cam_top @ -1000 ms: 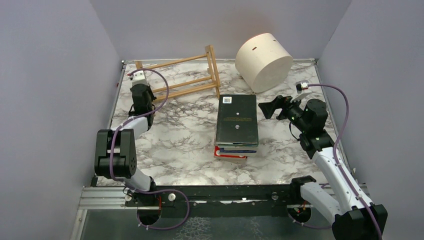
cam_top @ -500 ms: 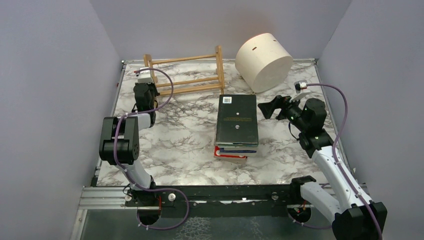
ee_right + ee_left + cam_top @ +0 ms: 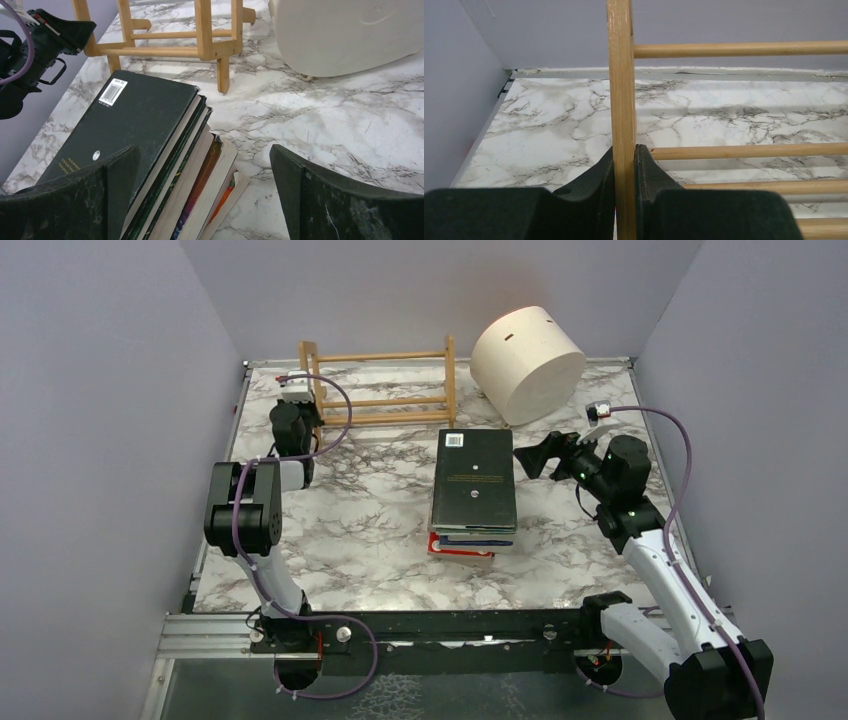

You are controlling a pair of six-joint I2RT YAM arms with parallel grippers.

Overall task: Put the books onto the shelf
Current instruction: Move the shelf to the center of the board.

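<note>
The stack of books (image 3: 473, 490) lies flat on the tabletop (image 3: 360, 530), just left of your right end effector (image 3: 538, 454). Its long axis runs away from the arm bases. That arm is nearer, fingers spread wide and empty. Your left end effector (image 3: 625, 156) is clamped on the end post of the shelf (image 3: 385, 401), well apart from the books. The right wrist view shows layered page edges; overhead you see mostly the black top cover.

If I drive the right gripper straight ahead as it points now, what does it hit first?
Probably the side edge of the book stack, just ahead of the open right gripper; exact height is unclear.
</note>
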